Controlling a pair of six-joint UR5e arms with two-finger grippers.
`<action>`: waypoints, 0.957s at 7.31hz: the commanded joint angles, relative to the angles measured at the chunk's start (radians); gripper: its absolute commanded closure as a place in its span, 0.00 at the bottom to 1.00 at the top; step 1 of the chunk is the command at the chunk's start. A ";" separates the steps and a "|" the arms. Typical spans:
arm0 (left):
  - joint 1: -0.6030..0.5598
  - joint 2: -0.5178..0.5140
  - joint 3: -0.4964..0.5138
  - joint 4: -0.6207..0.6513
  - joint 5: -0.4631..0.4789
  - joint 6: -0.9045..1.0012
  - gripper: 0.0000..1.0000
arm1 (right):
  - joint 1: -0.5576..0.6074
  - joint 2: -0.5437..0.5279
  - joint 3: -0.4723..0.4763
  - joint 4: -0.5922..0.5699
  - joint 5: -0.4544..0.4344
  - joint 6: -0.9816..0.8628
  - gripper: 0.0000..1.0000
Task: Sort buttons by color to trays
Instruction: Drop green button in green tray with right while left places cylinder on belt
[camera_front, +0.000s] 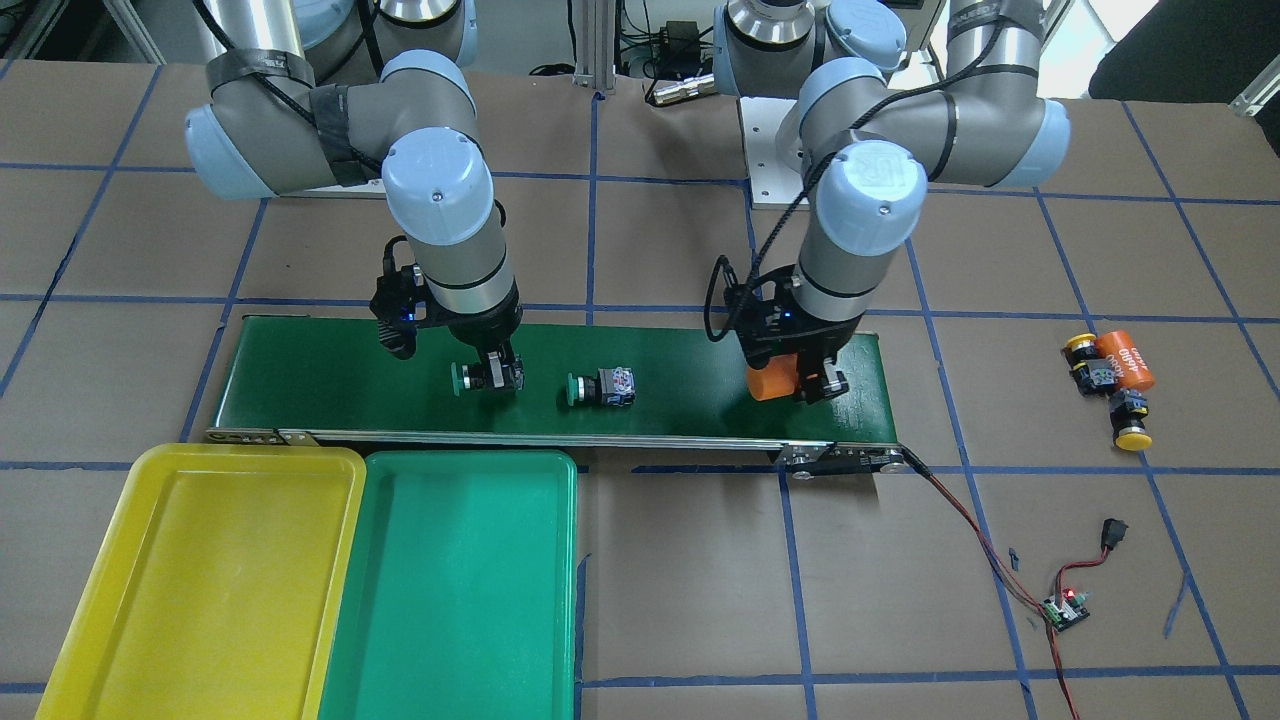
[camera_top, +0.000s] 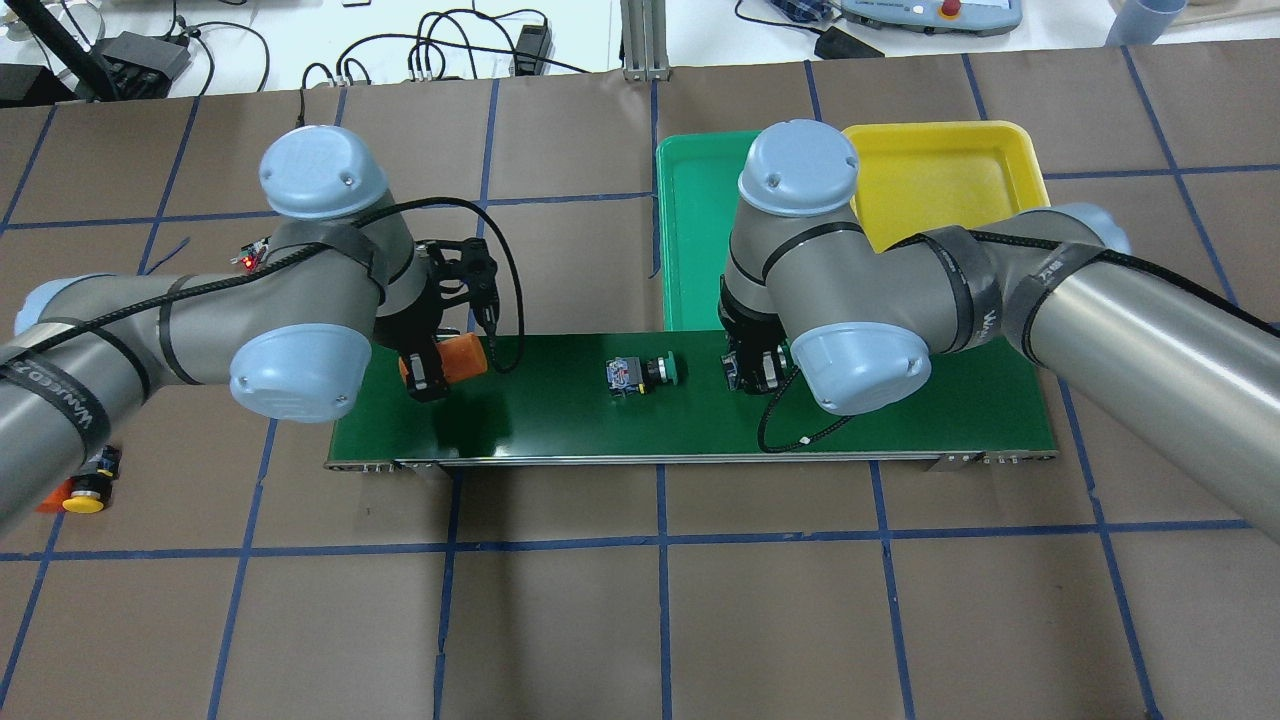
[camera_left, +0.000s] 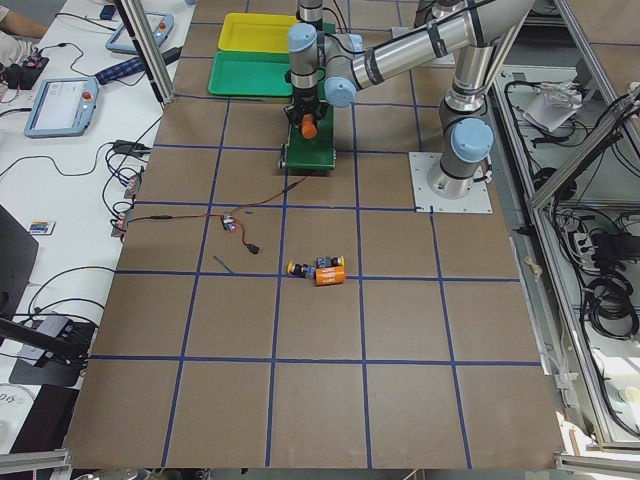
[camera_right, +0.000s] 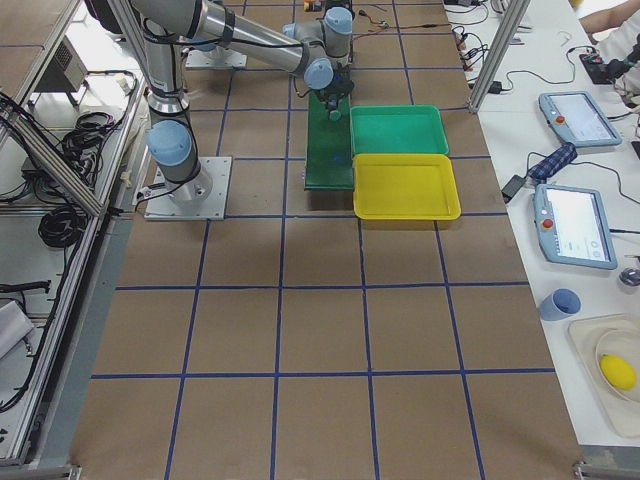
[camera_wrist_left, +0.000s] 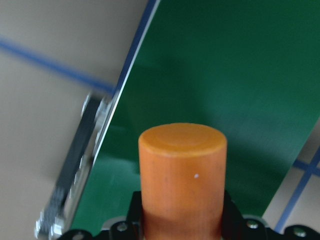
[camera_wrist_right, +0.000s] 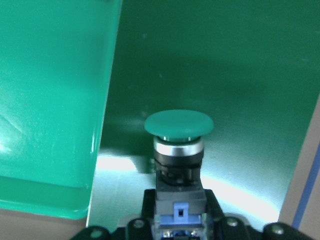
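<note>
My right gripper (camera_front: 495, 378) is shut on a green button (camera_front: 462, 378) low over the conveyor belt; the right wrist view shows the button's cap (camera_wrist_right: 179, 125) pointing away from the jaws, beside the green tray. A second green button (camera_front: 600, 388) lies on its side mid-belt, also seen from overhead (camera_top: 645, 372). Two yellow buttons (camera_front: 1080, 347) (camera_front: 1131, 432) lie on the table off the belt's end. My left gripper (camera_front: 800, 385) is shut on an orange cylinder (camera_wrist_left: 182, 175) over that end of the belt. The yellow tray (camera_front: 210, 590) and green tray (camera_front: 450, 590) hold nothing.
The dark-green conveyor belt (camera_front: 330, 370) runs across the table with the two trays along one side. A second orange cylinder printed 4680 (camera_front: 1125, 360) lies with the yellow buttons. A small controller board (camera_front: 1065, 610) and its wires trail from the belt's end.
</note>
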 joint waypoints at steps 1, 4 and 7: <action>-0.097 -0.015 0.000 0.030 0.009 0.036 0.01 | -0.059 0.011 -0.085 0.004 -0.028 -0.132 1.00; -0.086 0.030 0.001 0.031 0.014 0.025 0.00 | -0.084 0.044 -0.130 -0.059 -0.022 -0.475 1.00; 0.183 0.079 -0.009 0.079 0.142 -0.052 0.00 | -0.084 0.192 -0.130 -0.237 -0.018 -0.633 1.00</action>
